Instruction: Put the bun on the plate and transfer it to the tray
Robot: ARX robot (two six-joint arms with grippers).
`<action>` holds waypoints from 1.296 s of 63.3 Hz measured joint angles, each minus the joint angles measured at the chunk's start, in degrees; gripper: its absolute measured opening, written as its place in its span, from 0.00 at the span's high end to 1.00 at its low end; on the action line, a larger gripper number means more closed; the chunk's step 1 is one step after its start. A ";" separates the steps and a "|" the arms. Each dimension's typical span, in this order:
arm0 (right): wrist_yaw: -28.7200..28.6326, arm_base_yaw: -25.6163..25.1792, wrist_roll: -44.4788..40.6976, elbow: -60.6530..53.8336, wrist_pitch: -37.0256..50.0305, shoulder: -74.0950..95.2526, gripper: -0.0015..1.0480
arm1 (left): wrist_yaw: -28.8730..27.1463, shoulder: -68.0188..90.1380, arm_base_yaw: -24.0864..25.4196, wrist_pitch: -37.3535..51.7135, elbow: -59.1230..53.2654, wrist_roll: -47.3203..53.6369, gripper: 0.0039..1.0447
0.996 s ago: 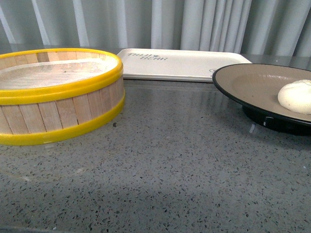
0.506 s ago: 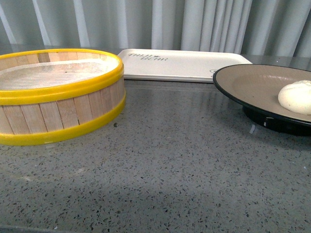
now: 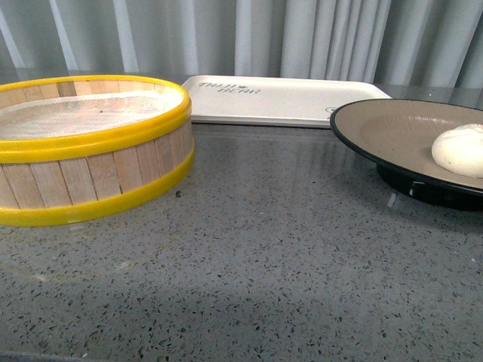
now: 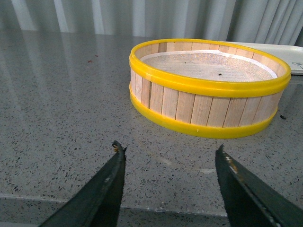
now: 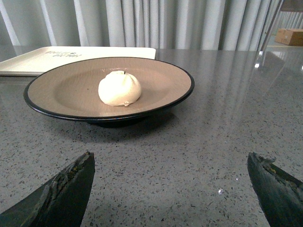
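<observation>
A small round white steamed bun [image 5: 119, 88] with a pinched top sits inside the wide shallow tan-brown plate with a black rim [image 5: 57, 85], off the middle of it. The plate stands on the speckled grey stone worktop [image 3: 287, 256], not on the flat rectangular cream-white tray [image 3: 279, 102] that lies near it, further back. The tray shows dark lettering and what may be a small drawing at its right corner. To the left, the yellow-rimmed wooden steamer basket [image 3: 90, 177] holds a pale mesh liner with a few dark specks. The left gripper [image 4: 169, 149] and right gripper [image 5: 170, 156] hover low over the worktop, jaws spread wide, grasping nothing.
</observation>
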 joint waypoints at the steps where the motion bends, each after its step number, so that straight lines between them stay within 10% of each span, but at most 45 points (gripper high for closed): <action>1: 0.00 0.00 0.00 0.00 0.00 0.00 0.08 | 0.00 0.00 0.00 0.00 0.00 0.00 0.33; 15: 0.48 0.17 -0.26 0.00 0.07 0.09 0.08 | 0.00 0.00 0.00 0.00 0.00 0.02 0.05; 20: 16.48 3.93 -7.06 0.70 5.07 5.20 0.08 | 0.00 0.00 0.00 0.00 0.00 0.00 0.06; 25: 20.70 2.84 -10.14 2.25 12.28 13.03 0.08 | 0.04 0.00 0.00 0.00 0.00 0.02 0.06; 39: 6.95 -8.59 -0.42 12.15 29.70 39.63 0.08 | -0.02 0.00 0.00 0.00 0.00 0.00 0.06; 60: -18.03 -13.81 54.31 26.32 20.70 57.51 0.08 | 0.00 0.00 0.00 0.00 0.00 0.00 0.06; 82: -25.11 -19.56 65.90 26.47 18.23 61.16 0.08 | 0.00 0.00 0.00 0.00 0.00 0.00 0.06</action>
